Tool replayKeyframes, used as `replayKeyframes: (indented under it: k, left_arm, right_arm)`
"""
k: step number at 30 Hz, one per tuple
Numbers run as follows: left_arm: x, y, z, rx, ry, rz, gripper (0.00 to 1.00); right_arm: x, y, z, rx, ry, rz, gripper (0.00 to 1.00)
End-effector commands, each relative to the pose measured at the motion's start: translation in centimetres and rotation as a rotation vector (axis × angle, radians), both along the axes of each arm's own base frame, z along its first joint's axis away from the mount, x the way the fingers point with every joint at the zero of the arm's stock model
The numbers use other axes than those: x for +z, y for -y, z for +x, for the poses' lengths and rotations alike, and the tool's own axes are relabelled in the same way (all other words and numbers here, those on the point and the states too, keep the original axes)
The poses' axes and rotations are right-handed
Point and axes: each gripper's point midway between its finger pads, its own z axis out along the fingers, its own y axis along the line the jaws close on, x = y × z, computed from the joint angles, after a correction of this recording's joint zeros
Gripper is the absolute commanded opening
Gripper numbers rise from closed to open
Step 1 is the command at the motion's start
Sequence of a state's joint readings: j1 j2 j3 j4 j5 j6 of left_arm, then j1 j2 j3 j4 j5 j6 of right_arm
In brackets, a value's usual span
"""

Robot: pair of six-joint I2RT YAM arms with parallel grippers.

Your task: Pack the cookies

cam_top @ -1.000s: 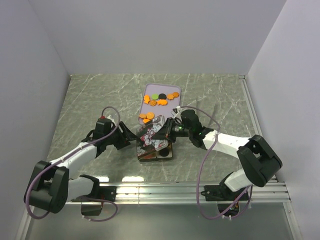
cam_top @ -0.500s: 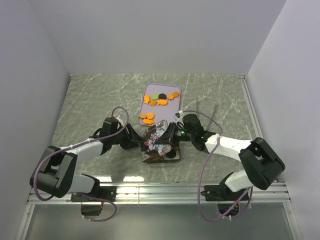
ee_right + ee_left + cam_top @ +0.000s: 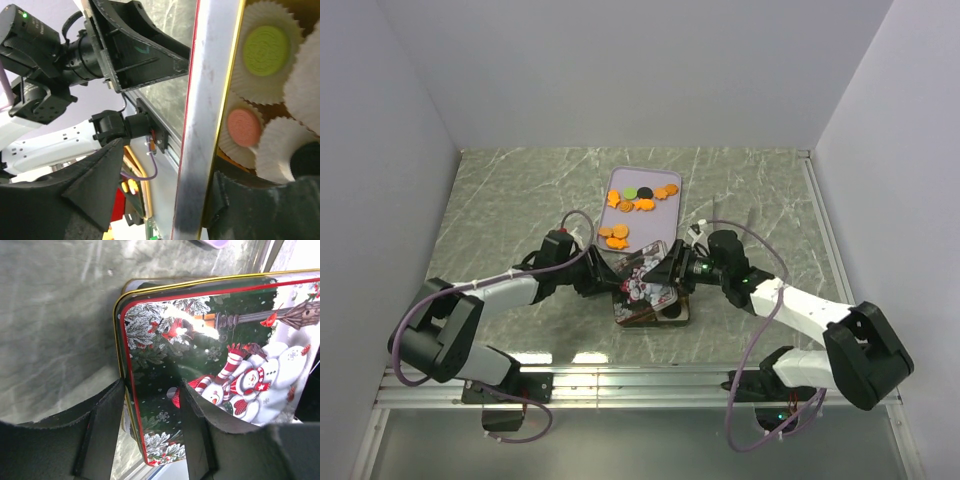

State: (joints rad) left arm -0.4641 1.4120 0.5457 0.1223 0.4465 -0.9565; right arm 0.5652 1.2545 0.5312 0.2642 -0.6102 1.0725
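Lid (image 3: 225,340): tin lid, held tilted over the open tin (image 3: 660,315), near mid-table.
Lid print: snowmen in red-and-white striped hats and scarves, snowy fir sprigs, a lit lamp post, a birdhouse with a red bird; red line inside a gold rim.
Left gripper (image 3: 152,410): jaws closing around the lid's corner, one finger outside the rim and one on the printed face.
Right gripper (image 3: 170,170): fingers straddle the opposite rim. One is at the gold edge and a gap shows by the other, so I cannot tell if it is clamped.
Cookies (image 3: 640,200): mostly orange, lying on the lavender tray (image 3: 615,185) behind the tin.
Tin contents: green, pink and black rounds in white paper cups (image 3: 272,145).
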Motion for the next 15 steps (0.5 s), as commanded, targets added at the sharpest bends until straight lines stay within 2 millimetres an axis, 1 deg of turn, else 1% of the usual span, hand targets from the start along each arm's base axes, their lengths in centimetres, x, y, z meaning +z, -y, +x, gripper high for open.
replayKeyframes:
  k: [1, 2, 3, 4, 5, 6, 7, 9, 10, 12, 13, 14, 15]
  left_arm:
    - [2.5, 1.6, 1.4, -0.016, 0.072, -0.038, 0.53]
    - [2.5, 1.6, 1.4, -0.012, 0.072, -0.029, 0.53]
    - [2.7, 1.7, 1.5, -0.013, 0.075, -0.027, 0.52]
    - [3.1, 1.9, 1.6, -0.017, 0.084, -0.030, 0.52]
    - [3.1, 1.9, 1.6, -0.015, 0.085, -0.026, 0.52]
    - [3.3, 2.1, 1.8, -0.017, 0.089, -0.026, 0.52]
    - [3.4, 2.3, 1.7, -0.023, 0.092, -0.028, 0.52]
    - [3.6, 2.7, 1.8, -0.034, 0.096, -0.020, 0.52]
    - [3.7, 2.8, 1.7, -0.039, 0.099, -0.018, 0.51]
    - [3.9, 3.3, 1.8, -0.051, 0.106, -0.002, 0.51]
    - [3.9, 3.5, 1.9, -0.056, 0.105, 0.001, 0.51]
    - [4.0, 3.7, 1.9, -0.062, 0.108, 0.005, 0.51]
    - [4.5, 4.2, 2.1, -0.072, 0.117, 0.001, 0.51]
  right_arm:
    - [0.1, 1.6, -0.1, -0.010, 0.036, -0.029, 0.66]
    - [0.5, 1.9, -0.1, -0.011, 0.050, -0.039, 0.67]
    - [0.4, 2.3, -0.2, 0.000, 0.079, -0.069, 0.69]
    - [-0.7, 3.2, -0.4, -0.019, 0.050, -0.133, 0.70]
    - [0.0, 3.7, -0.1, -0.028, 0.078, -0.147, 0.71]
    - [0.0, 4.1, -0.1, -0.022, 0.108, -0.175, 0.72]
    - [-0.3, 4.9, -0.5, -0.033, 0.101, -0.213, 0.72]
    - [-0.5, 6.0, -0.5, -0.042, 0.127, -0.253, 0.73]
    - [-0.9, 6.9, -0.8, -0.063, 0.117, -0.295, 0.73]
    - [-1.4, 8.1, -1.0, -0.066, 0.128, -0.349, 0.73]
    - [-2.1, 8.8, -1.6, -0.064, 0.099, -0.389, 0.73]
    - [-2.4, 9.4, -1.5, -0.078, 0.101, -0.416, 0.73]
    - [-2.7, 10.0, -1.5, -0.084, 0.098, -0.433, 0.74]
